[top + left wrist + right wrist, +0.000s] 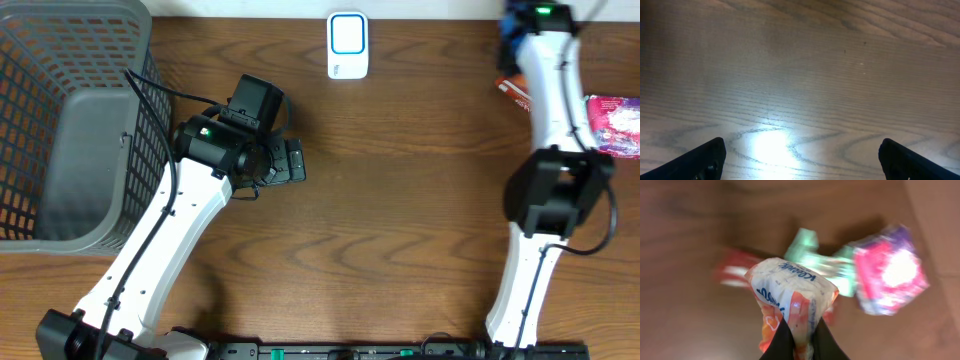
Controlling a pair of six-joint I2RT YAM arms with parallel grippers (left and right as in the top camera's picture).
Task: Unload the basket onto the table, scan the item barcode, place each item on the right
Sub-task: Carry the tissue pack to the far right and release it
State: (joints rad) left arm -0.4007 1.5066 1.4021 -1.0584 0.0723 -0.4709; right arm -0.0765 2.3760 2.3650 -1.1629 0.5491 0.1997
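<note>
Right wrist view alone shows the right gripper (pixel 800 332) clamped on the Kleenex tissue pack (pixel 790 287), with a pink packet (pixel 890 277) and a green packet (pixel 820 262) just beyond its tips; the left gripper (pixel 800 157) stands wide apart over the wooden table (pixel 800 60).

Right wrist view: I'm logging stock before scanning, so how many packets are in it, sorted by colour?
white-and-orange Kleenex pack: 1
red packet: 1
green packet: 1
pink-and-purple packet: 1
Total: 4
</note>
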